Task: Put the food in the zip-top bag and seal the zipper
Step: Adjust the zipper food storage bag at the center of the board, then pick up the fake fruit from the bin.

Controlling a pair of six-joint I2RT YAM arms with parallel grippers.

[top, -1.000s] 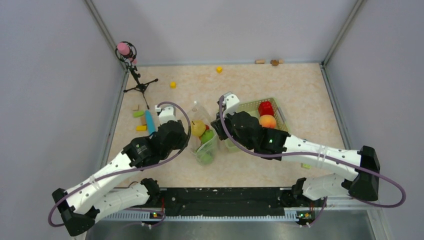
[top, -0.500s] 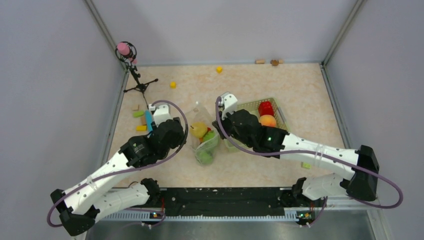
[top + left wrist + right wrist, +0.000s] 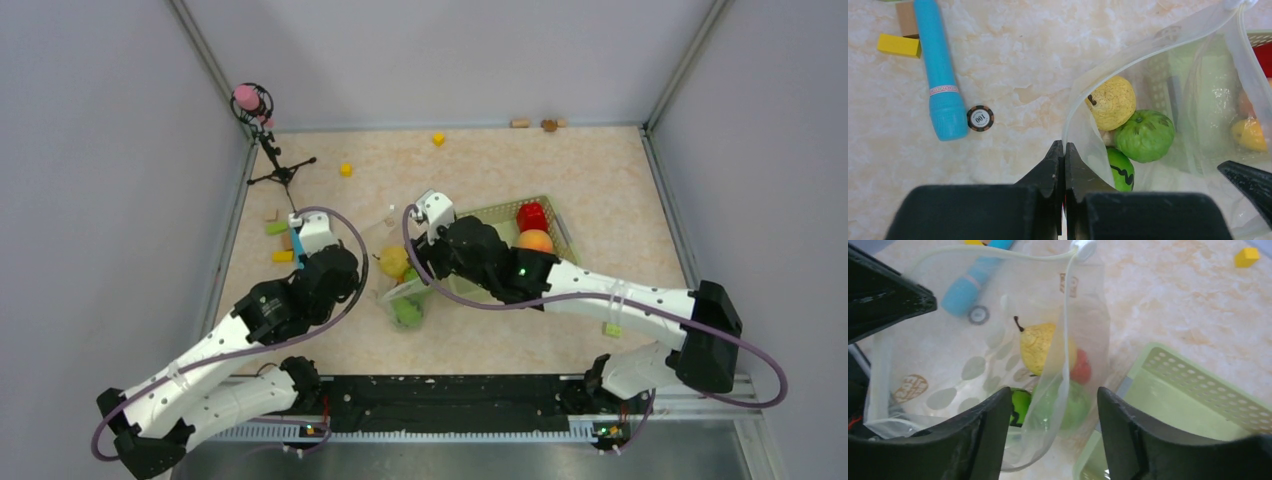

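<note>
Marble-look table (image 3: 600, 180), and the zip-top bag (image 3: 948, 365) sits mid-table between both arms, its left lip pinched tight in the left gripper (image 3: 1064, 150), while the right gripper (image 3: 1053, 396) gapes wide astride the right lip, zipper (image 3: 1066, 305) running near-to-far between its jaws, food (image 3: 1144, 136) inside.

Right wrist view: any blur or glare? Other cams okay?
Right wrist: end effector fingers soft, zip-top bag film hazes the pear. Left wrist: sharp, poker chip legible, glare patch on the bag. Top external: even light, faint shadows.
</note>
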